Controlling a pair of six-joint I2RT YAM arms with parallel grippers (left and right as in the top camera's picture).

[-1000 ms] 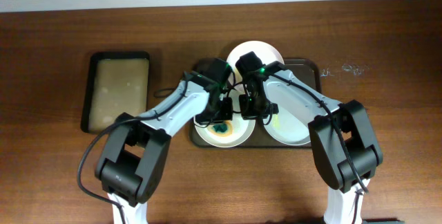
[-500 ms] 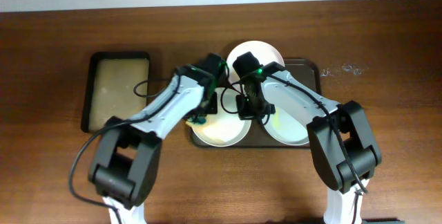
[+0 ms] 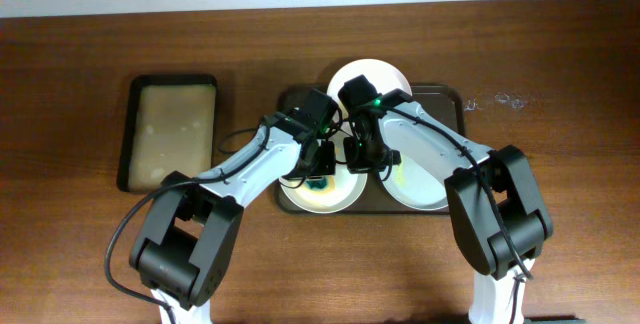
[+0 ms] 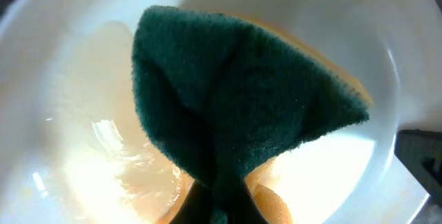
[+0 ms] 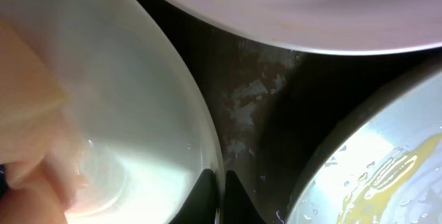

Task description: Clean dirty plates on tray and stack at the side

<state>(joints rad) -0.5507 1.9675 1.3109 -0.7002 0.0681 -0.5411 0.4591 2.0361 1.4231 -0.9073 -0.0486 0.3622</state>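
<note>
clamps a dark green scouring sponge (image 4: 235,106) in the left gripper (image 4: 217,207), pressed onto the front-left round white glossy plate (image 3: 345,192) on the dark brown rectangular tray (image 3: 445,97); pinches that plate's rim with the right gripper (image 5: 219,182), likely steadying it for scrubbing.

The left arm (image 3: 250,159) and right arm (image 3: 430,144) had white shells and chunky black joints. A thin black cable (image 3: 113,259) looped off the left arm. A tiny green light (image 3: 374,100) glowed on the right arm. The right gripper (image 5: 219,182) had dark pointy tips.
</note>
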